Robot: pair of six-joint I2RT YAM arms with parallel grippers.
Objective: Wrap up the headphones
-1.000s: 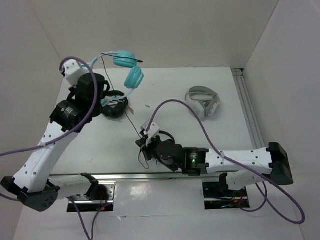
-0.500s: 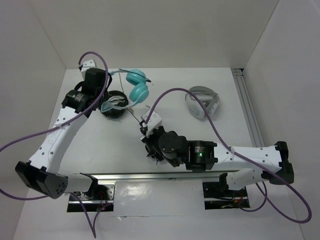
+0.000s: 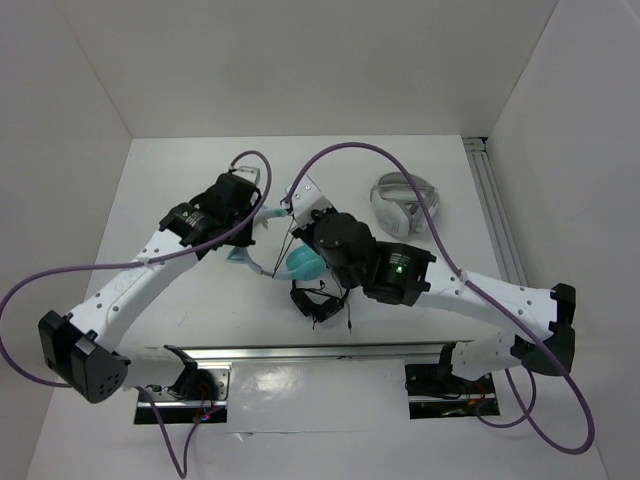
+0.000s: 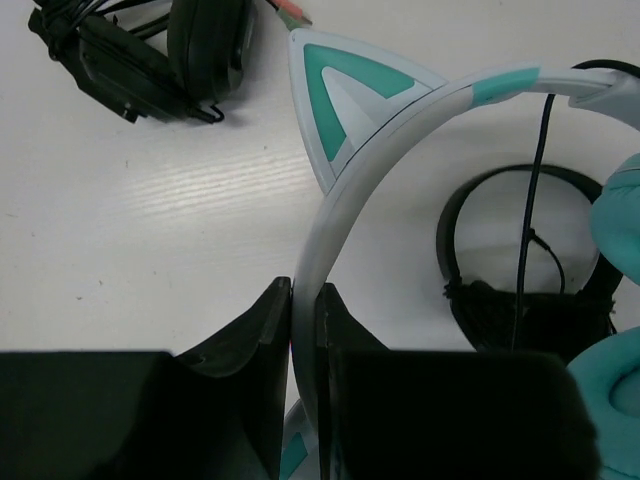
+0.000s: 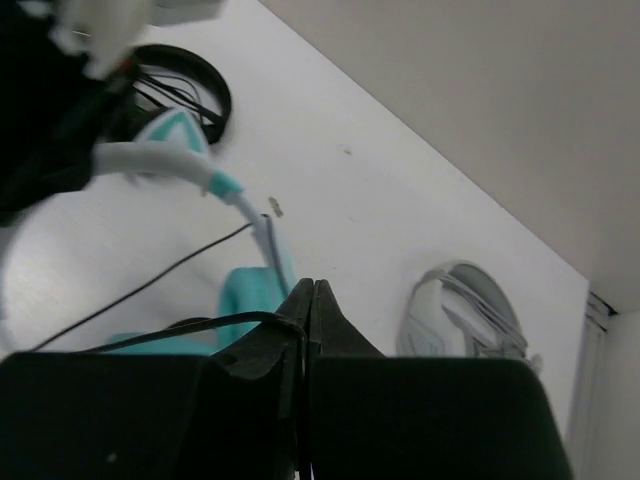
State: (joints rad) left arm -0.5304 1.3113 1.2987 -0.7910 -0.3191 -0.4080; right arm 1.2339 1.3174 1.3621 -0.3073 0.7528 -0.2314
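The teal headphones hang between my two grippers over the middle of the table. A round teal earcup (image 3: 303,265) shows in the top view. My left gripper (image 4: 305,296) is shut on the pale cat-eared headband (image 4: 345,195), just below a teal-lined ear (image 4: 340,95); in the top view it (image 3: 257,224) is left of the earcup. My right gripper (image 5: 308,291) is shut on the thin black cable (image 5: 200,325), which loops over one finger; behind it are the headband (image 5: 160,160) and an earcup (image 5: 250,290). In the top view it (image 3: 294,220) is just right of the left gripper.
The white-grey headphones (image 3: 405,205) lie at the back right, also in the right wrist view (image 5: 465,305). A small black headset (image 3: 320,302) lies near the front edge below the earcup. Another black headset (image 4: 150,50) lies beside the left gripper. A rail (image 3: 490,210) runs along the right edge.
My left gripper has brought the teal headphones down from the back left to the middle. My right gripper has moved from the front toward the back with the cable, next to the left gripper.
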